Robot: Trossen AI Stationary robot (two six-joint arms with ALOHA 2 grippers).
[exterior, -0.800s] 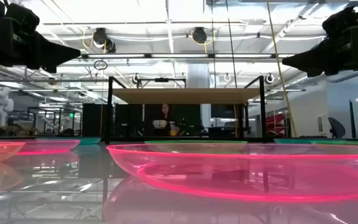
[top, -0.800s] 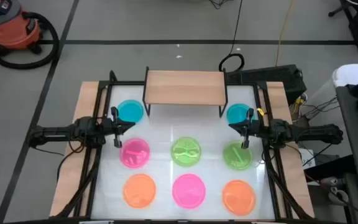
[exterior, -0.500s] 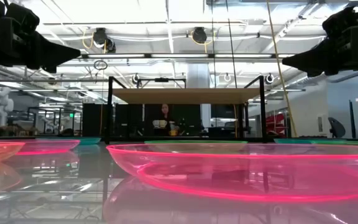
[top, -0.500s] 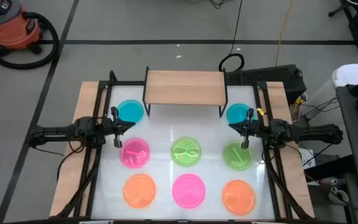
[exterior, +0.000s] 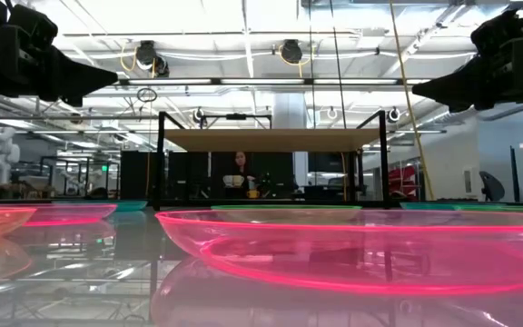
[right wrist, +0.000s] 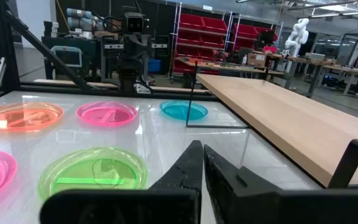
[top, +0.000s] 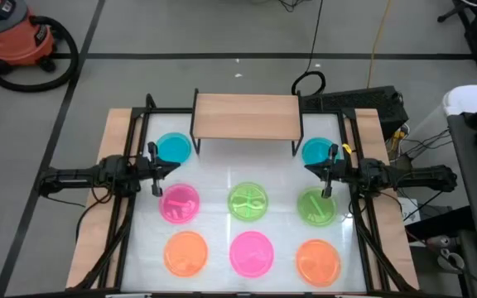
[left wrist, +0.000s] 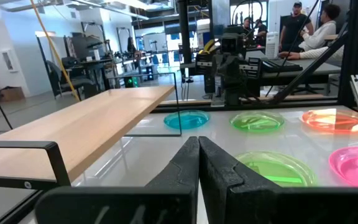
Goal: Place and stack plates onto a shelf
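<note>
1. Compared with the frames from under a second ago, I find nothing moved: both arms and every plate sit where they were. I judge the task not yet begun.
2. The shelf point(top: 246, 116) stands at the far middle of the surface point(top: 222, 178), its wooden top bare.
3. Eight plates lie singly on the surface: blue plates point(top: 172, 148) at either end of the shelf, then a pink plate point(top: 180, 203), two green plates point(top: 247, 202), and a near row of orange, pink, orange.
4. My left gripper point(top: 161, 170) hangs above the surface between blue and pink plate, fingers point(left wrist: 188, 163) clenched on nothing.
5. My right gripper point(top: 319, 171) mirrors it opposite, fingers point(right wrist: 194, 163) likewise pressed together, empty.
</note>
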